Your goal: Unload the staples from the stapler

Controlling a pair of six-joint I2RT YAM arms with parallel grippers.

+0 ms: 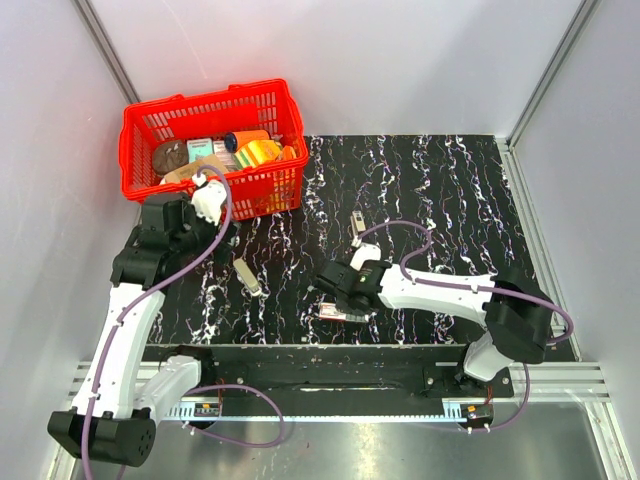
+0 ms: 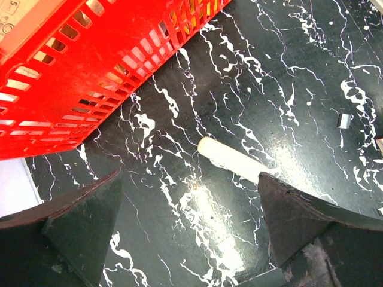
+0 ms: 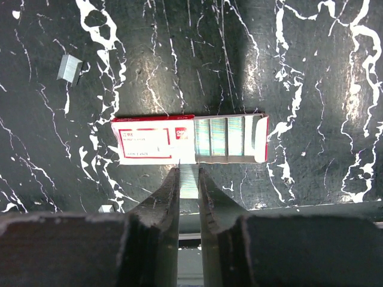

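Your right pincer (image 3: 188, 171) clamps a silvery staple strip (image 3: 189, 186) beside the red-white box (image 3: 152, 143); left pincer (image 2: 191, 206) gapes above the slim beige stapler (image 2: 230, 158).

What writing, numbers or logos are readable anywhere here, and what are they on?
"5", probably: on the pale carton in the red basket; marks beside it too small.
Staple box: red-and-white label with printed lines, too blurred to read.
Basket goods in the top view: labels too small.
Stapler and the staple strip in the right gripper: no text visible.
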